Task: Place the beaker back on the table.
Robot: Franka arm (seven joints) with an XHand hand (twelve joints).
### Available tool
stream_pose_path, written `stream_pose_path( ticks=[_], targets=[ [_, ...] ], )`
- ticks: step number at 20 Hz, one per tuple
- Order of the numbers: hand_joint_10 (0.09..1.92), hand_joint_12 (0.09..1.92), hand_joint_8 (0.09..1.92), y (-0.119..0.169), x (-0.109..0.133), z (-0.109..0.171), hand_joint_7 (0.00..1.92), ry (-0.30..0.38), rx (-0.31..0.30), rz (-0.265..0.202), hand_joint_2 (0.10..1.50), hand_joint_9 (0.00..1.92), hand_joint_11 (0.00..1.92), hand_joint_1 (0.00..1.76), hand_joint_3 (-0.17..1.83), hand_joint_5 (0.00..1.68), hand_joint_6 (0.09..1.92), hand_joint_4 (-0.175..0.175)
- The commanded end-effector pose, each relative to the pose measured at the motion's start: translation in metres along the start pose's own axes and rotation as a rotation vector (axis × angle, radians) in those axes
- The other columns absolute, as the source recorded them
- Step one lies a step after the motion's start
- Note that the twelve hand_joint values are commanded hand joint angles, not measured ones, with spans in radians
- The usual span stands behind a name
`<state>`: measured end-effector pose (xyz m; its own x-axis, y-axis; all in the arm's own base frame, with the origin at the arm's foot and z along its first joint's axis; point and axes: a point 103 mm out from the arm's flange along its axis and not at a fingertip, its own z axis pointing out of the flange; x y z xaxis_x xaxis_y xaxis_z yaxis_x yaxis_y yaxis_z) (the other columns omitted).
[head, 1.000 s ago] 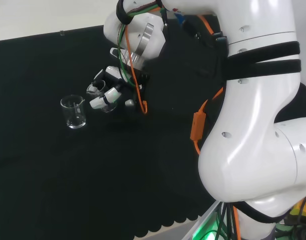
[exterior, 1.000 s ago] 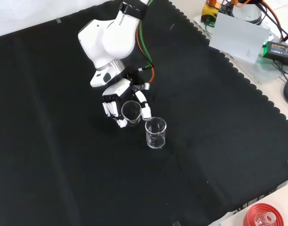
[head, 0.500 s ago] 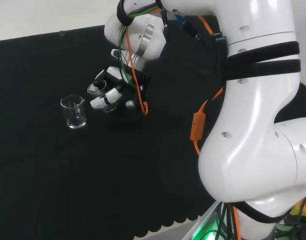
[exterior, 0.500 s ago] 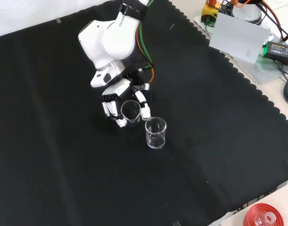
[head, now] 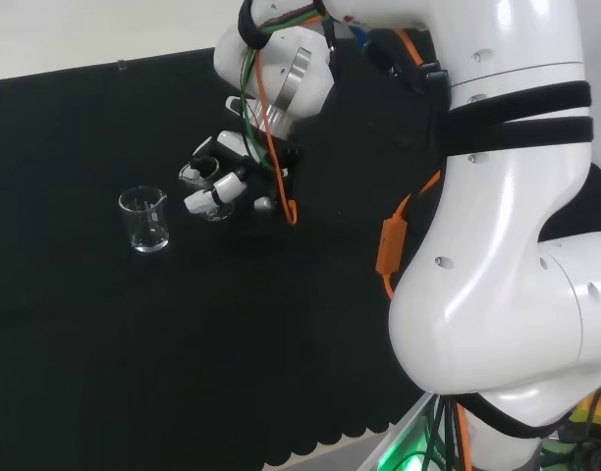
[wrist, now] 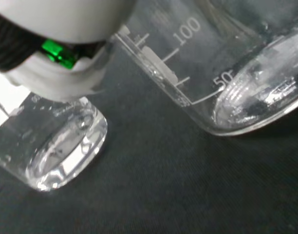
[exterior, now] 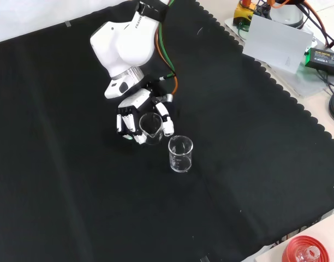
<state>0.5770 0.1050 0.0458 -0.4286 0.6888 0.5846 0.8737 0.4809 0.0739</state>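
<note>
Black cloth (exterior: 254, 164) over the counter, scalloped along its edge. Clear beaker (exterior: 149, 128) near the cloth's middle in the front view, upright, mouth up, enclosed by the hand (exterior: 135, 109) with fingers (exterior: 126, 126) curled round one side and thumb on the other. Same beaker (head: 210, 191) in the head view between white fingertips, below the arm's wrist. Base (wrist: 256, 97) close and large in the wrist view, tilted there, printed scale on its wall; contact with the cloth impossible to tell. Second beaker (exterior: 180, 154) just beside it, upright on the cloth, apart from the hand; left of the hand in the head view (head: 145, 220). Orange cable (head: 281, 186) hanging by the wrist. Red ring (exterior: 306, 250) at the front view's lower right corner, off the cloth.
</note>
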Motion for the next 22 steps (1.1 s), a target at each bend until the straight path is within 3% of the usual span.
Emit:
stream_pose_path(
  ticks=[1,6,10,13,22],
  targets=[
    [0.09,1.27,0.09,-0.005,-0.003,-0.007,1.25,-0.016,0.023,-0.004,0.53,1.28,0.51,1.05,0.62,0.84,0.86,-0.026],
    [0.09,1.32,0.09,-0.009,-0.003,-0.01,1.14,-0.046,0.035,-0.003,0.52,1.14,0.33,1.01,0.61,0.64,0.88,-0.049],
    [0.09,1.36,0.09,-0.01,-0.002,-0.013,1.01,-0.069,0.065,0.002,0.52,0.98,0.14,0.98,0.58,0.45,0.77,-0.063],
    [0.09,1.37,0.09,-0.01,-0.002,-0.013,0.89,-0.081,0.099,0.011,0.52,0.88,0.04,0.96,0.55,0.39,0.66,-0.07],
    [0.09,1.19,0.09,-0.019,-0.002,-0.029,0.63,-0.077,0.087,0.02,0.56,0.66,0.0,0.86,0.41,0.37,0.29,-0.074]
  ],
)
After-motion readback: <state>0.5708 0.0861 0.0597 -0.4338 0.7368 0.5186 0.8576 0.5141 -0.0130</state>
